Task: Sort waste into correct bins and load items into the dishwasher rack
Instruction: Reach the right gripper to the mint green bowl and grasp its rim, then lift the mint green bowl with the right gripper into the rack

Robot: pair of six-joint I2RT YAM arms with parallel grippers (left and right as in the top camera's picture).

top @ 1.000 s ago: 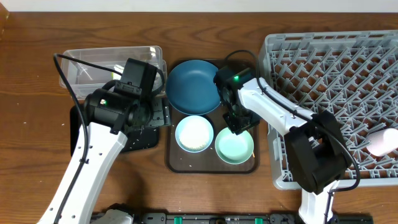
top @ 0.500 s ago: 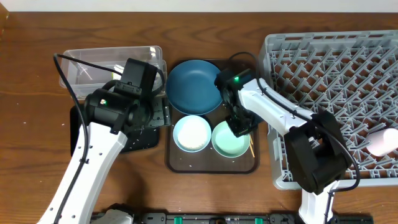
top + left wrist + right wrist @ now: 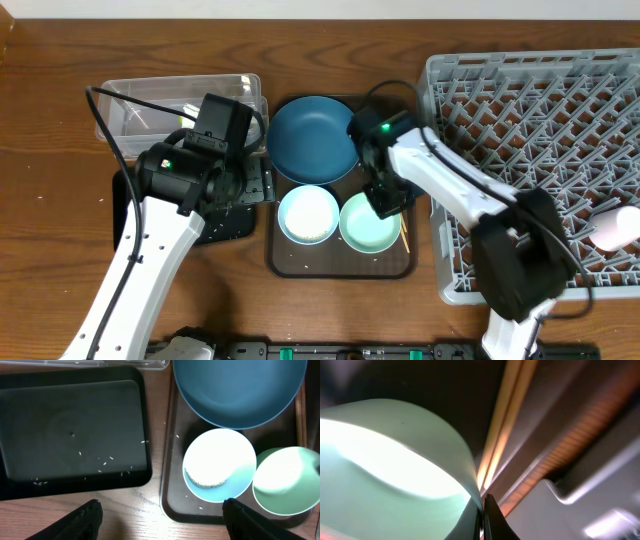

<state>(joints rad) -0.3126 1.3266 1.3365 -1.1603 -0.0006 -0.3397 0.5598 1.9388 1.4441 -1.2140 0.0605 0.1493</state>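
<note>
Wood tabletop (image 3: 50, 150), brown tray (image 3: 340, 265) ctr; grey rack (image 3: 545, 95) rt

The table (image 3: 50, 200) is brown wood with visible grain and a light sheen. The tub (image 3: 150, 90) is clear, smooth plastic; the black tray (image 3: 75, 425) is glossy. The dark-blue dish (image 3: 305, 135) looks smooth and satin, the pale-blue bowl (image 3: 308, 214) and mint-green bowl (image 3: 368, 225) glossy. The rack (image 3: 540, 90) is matt grey plastic, the chopsticks (image 3: 507, 415) pale wood.
</note>
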